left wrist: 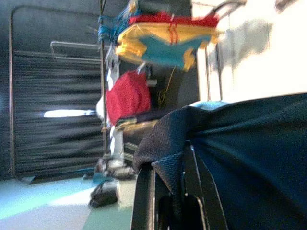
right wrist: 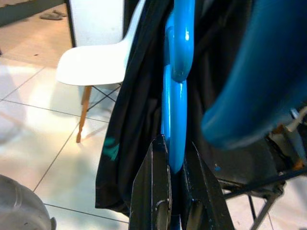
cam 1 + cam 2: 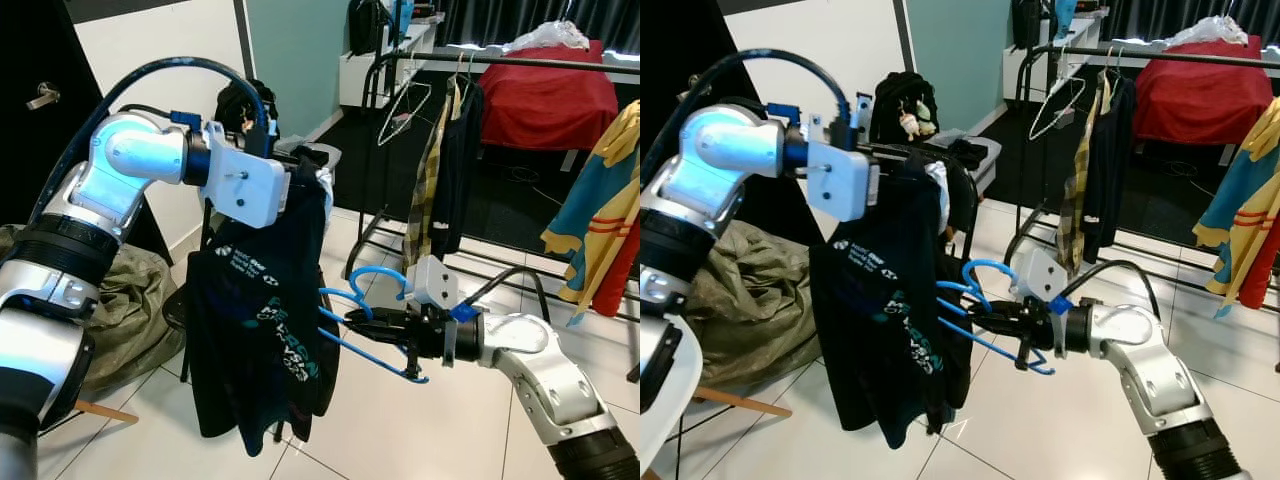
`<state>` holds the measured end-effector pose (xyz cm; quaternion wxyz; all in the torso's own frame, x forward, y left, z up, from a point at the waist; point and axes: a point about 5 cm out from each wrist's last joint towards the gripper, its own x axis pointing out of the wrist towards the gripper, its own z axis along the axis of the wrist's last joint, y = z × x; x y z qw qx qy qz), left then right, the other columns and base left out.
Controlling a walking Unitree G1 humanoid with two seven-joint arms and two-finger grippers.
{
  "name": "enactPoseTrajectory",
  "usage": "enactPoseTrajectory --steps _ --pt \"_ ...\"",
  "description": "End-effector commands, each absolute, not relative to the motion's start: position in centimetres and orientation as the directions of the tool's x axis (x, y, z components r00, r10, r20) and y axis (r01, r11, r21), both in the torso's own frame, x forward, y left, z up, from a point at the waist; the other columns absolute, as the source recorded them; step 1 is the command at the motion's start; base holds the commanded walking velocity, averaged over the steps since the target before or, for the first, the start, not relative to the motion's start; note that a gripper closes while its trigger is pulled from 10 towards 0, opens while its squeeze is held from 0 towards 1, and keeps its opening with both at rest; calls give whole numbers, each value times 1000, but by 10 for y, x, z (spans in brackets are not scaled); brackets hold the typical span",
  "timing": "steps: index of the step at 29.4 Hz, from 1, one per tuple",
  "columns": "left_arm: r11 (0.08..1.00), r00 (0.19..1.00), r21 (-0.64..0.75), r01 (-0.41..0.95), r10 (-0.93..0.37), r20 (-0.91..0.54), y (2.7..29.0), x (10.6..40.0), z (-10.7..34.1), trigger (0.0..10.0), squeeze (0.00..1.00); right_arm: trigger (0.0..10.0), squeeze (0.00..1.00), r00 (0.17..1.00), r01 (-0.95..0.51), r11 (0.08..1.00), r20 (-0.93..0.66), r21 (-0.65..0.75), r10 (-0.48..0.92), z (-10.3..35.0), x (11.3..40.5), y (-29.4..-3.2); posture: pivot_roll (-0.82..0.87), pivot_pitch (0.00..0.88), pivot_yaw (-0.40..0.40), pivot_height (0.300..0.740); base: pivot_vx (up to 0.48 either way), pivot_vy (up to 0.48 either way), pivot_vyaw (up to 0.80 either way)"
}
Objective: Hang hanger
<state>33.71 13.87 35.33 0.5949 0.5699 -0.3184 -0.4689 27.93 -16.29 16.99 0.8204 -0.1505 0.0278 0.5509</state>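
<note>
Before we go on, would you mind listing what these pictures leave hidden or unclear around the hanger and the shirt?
- Blue hanger: its far arm runs behind the dark shirt in both eye views.
- Left gripper: the shirt fabric drapes over its fingers in the left wrist view.
- Clothes rail: its right end is cut off by the frame edge.
- Shirt print: too small and creased to read.

The hanger (image 3: pixel 365 305) is bright blue, clamped between the black fingers of the right pincer (image 3: pixel 365 322). The shirt (image 3: pixel 262 320) pinched in the black left pincer (image 1: pixel 172 191) is black with white and teal lettering. Both arms are silver. Farther back hang a yellow plaid shirt (image 3: pixel 428 175) and a yellow, teal and red garment (image 3: pixel 600 215), near a red cover (image 3: pixel 550 95). The floor tiles (image 3: pixel 400 420) are white.
</note>
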Motion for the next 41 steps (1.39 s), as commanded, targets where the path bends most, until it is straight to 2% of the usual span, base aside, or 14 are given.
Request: enactPoseTrajectory --steps 1,3,4,9,15,19,23,24,27,29,31,35,40,41 --pt "-71 444 988 136 -887 -125 154 340 365 10000 0 10000 0 398 -909 353 -209 -220 893 172 278 -164 -82 0 81 740 0 0 0" --pt "-79 471 988 129 -872 -132 159 342 365 10000 0 10000 0 401 -908 357 -209 -220 892 172 278 -165 -82 0 81 740 0 0 0" --pt "-87 556 991 102 -821 -130 171 348 366 10000 0 10000 0 400 -911 349 -275 -218 874 164 274 -166 -86 0 83 740 0 0 0" --pt "-82 581 991 105 -804 -128 178 348 368 10000 0 10000 0 439 -897 390 -300 -209 847 160 274 -172 -87 0 80 740 0 0 0" --pt "-71 440 986 151 -888 -132 163 339 363 10000 0 10000 0 591 -805 543 -238 -240 771 171 290 -185 -93 0 78 740 0 0 0" --pt "-74 408 985 157 -903 -133 159 336 361 10000 0 10000 0 611 -789 563 -228 -244 758 172 294 -185 -94 0 78 740 0 0 0" --pt "-89 234 977 194 -963 -134 129 322 349 10000 0 10000 0 643 -763 596 -192 -250 742 178 302 -181 -89 0 71 740 0 0 0" --pt "-102 169 972 213 -976 -140 118 315 342 10000 0 10000 0 630 -773 584 -191 -248 753 178 302 -178 -86 0 67 740 0 0 0" --pt "-113 129 968 222 -981 -144 110 311 336 10000 0 10000 0 615 -784 569 -195 -248 764 178 302 -176 -84 0 64 740 0 0 0" --pt "-157 78 959 236 -981 -180 96 308 320 10000 0 10000 0 529 -844 484 -206 -231 823 176 293 -165 -82 0 61 740 0 0 0" --pt "-171 71 956 237 -979 -192 93 307 315 10000 0 10000 0 495 -864 451 -212 -223 843 175 289 -161 -82 0 61 740 0 0 0" --pt "-199 69 951 235 -973 -220 88 311 309 10000 0 10000 0 312 -947 279 -234 -160 921 172 269 -148 -89 0 64 740 0 0 0" --pt "-199 96 953 228 -970 -225 91 314 312 10000 0 10000 0 278 -958 247 -255 -148 926 169 264 -148 -90 0 67 740 0 0 0" --pt "-197 157 956 216 -960 -233 100 321 317 10000 0 10000 0 284 -956 252 -278 -148 918 167 264 -153 -91 0 70 740 0 0 0"
